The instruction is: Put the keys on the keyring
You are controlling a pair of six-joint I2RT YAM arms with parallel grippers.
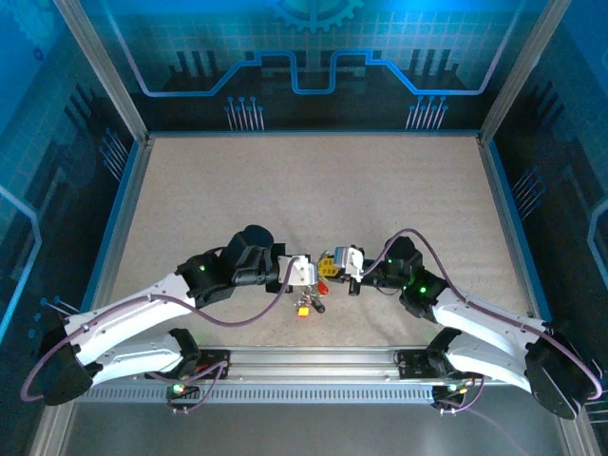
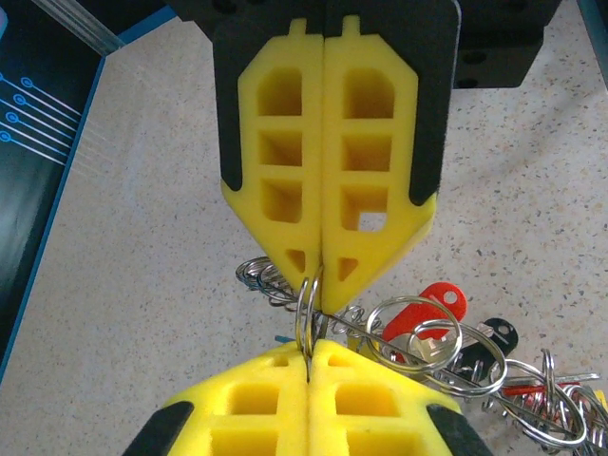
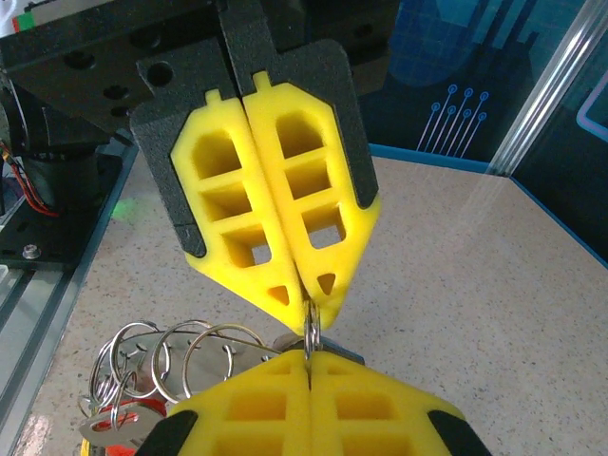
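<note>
Well, left gripper and right gripper meet tip to tip near the table's middle, both clamped on the keyring.
It is thin steel wire, so likely light, stiff and slippery, and best pinched flat across the rim. The left wrist view shows a red-headed key among trailing loops, and the right wrist view shows the pinch edge-on. Overhead, a yellow speck below is probably a key.

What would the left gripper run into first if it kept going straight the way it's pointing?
The right gripper: it faces the left gripper nearly tip to tip, both pinching one small metal ring between them.
</note>
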